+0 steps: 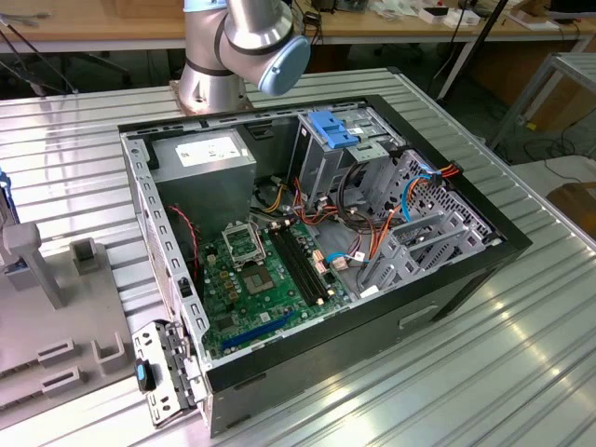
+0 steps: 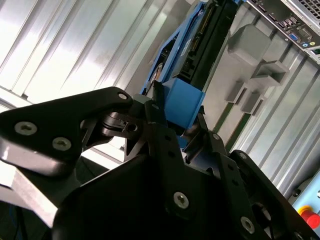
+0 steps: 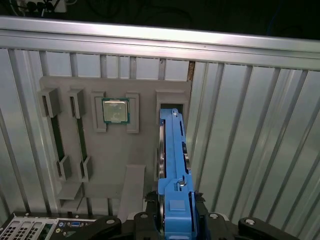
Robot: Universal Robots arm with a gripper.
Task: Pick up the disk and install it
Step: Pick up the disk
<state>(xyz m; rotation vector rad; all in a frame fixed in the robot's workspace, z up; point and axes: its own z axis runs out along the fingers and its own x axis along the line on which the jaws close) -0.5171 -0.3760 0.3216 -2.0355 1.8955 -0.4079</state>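
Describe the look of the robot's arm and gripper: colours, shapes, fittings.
In the exterior view the arm is a silver-grey metal tube with rounded joints and a light blue round end cap. In the second wrist view the gripper is black, built of angular linked plates fastened with silver screws.

Bright overhead light, hard glare streaks on ribbed table (image 1: 521, 372) in exterior and second wrist views, case (image 1: 140, 205) interior in shade, gripper (image 2: 182, 112) near-black silhouette, blue disk (image 3: 172, 150) evenly lit, background dark beyond table edge.
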